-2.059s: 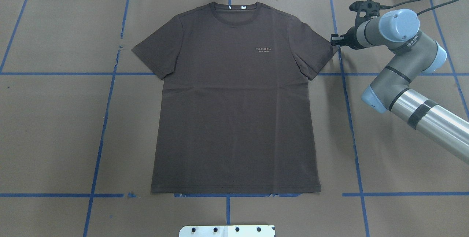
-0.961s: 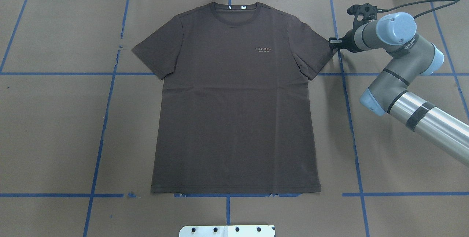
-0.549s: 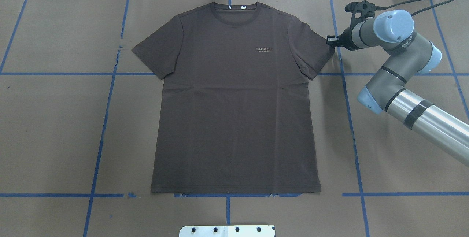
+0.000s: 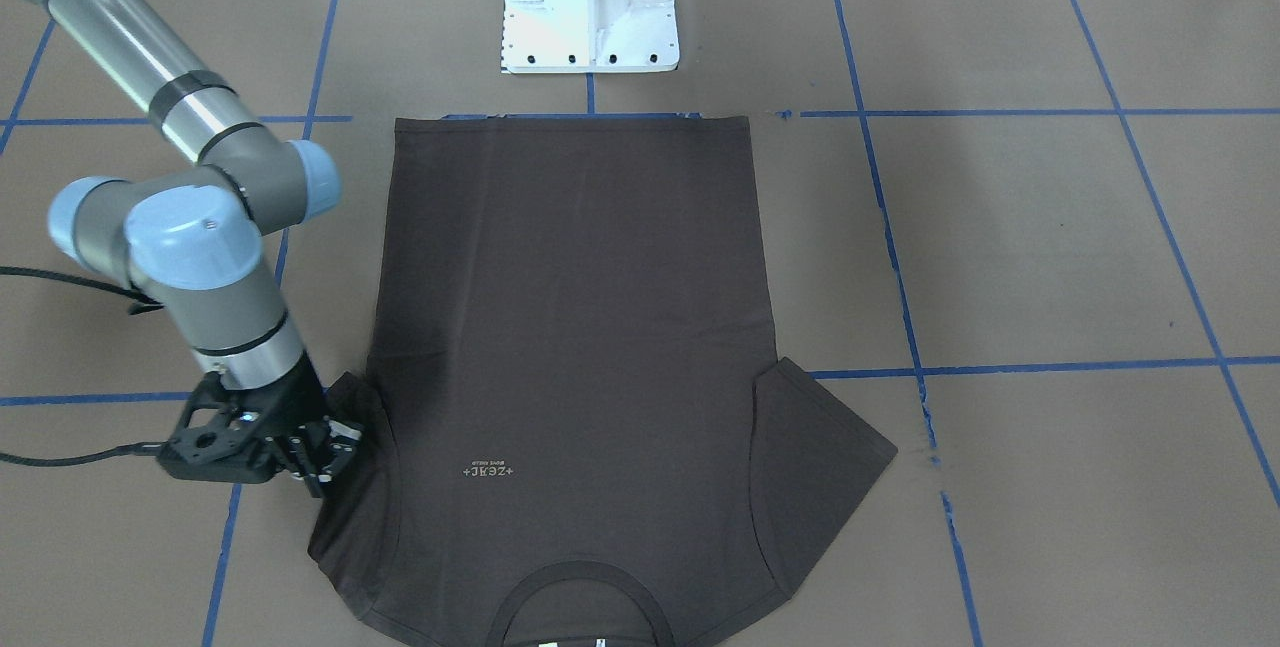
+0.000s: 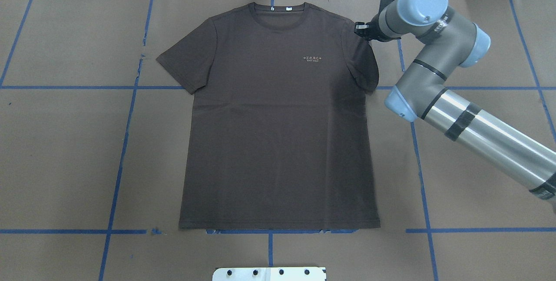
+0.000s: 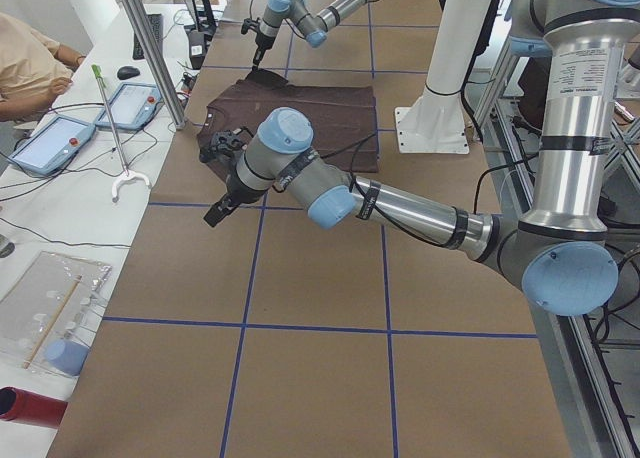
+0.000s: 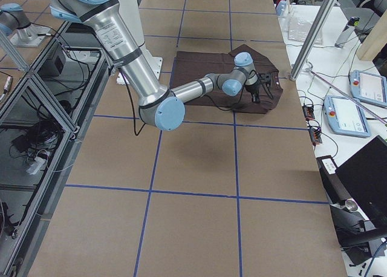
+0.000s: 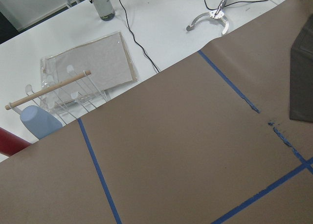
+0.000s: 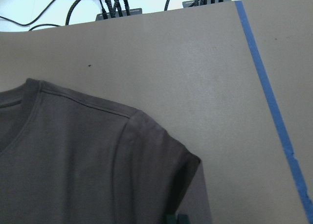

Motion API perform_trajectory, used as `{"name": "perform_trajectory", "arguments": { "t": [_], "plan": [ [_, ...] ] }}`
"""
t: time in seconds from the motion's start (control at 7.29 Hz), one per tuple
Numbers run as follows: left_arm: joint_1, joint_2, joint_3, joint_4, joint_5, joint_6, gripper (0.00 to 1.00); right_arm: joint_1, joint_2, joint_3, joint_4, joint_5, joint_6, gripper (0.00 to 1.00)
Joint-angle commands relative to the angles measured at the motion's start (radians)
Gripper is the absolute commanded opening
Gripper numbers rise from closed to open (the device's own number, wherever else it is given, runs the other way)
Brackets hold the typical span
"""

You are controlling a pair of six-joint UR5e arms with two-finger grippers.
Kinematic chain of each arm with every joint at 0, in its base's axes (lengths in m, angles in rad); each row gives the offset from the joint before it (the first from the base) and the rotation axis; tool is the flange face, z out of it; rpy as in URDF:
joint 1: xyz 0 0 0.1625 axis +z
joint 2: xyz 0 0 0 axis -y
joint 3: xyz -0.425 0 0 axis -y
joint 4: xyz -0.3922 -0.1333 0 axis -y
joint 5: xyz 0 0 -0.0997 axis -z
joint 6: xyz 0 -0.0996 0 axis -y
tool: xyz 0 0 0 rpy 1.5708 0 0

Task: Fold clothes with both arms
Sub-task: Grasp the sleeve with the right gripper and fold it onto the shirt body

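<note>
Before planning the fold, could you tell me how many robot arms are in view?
2. The right arm holds the T-shirt by one sleeve in its gripper; the left arm hangs over brown paper beside it.

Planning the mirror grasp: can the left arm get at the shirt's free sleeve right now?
Probably yes. The left end effector hangs over bare paper off that side of the shirt, nothing lies between it and the free sleeve, and the right arm is at the far sleeve.

Pale lettering (image 5: 314, 58), roughly "+ZERC+", on T-shirt (image 5: 278, 142) chest (small print (image 5: 313, 61) beneath illegible)
</note>
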Motion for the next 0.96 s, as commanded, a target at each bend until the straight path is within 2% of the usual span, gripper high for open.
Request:
{"name": "perform_trajectory", "arguments": {
  "t": [0.0, 0.14, 0.27, 0.41, 0.55, 0.69, 0.82],
  "plan": [
    [0.0, 0.001, -0.001, 0.0, 0.0, 0.0, 1.0, -0.089, 0.116, -0.042, -0.104, -0.129, 0.122, 0.0],
    [0.0, 0.003, -0.001, 0.0, 0.0, 0.0, 1.0, -0.111, 0.153, -0.099, -0.1, -0.186, 0.136, 0.0],
    [0.0, 0.003, -0.001, 0.0, 0.0, 0.0, 1.0, -0.118, 0.164, -0.119, -0.098, -0.188, 0.135, 0.0],
    [0.0, 0.003, -0.001, 0.0, 0.0, 0.0, 1.0, -0.123, 0.164, -0.119, -0.095, -0.188, 0.135, 0.3],
    [0.0, 0.003, -0.001, -0.002, 0.002, 0.0, 1.0, -0.135, 0.162, -0.119, -0.095, -0.206, 0.128, 0.99],
    [0.0, 0.001, -0.001, -0.005, -0.002, 0.002, 1.0, -0.123, 0.162, -0.11, -0.095, -0.199, 0.099, 1.0],
    [0.011, -0.005, 0.001, -0.012, 0.001, 0.002, 1.0, -0.061, 0.153, -0.058, -0.107, -0.089, -0.014, 1.0]
  ]
}}
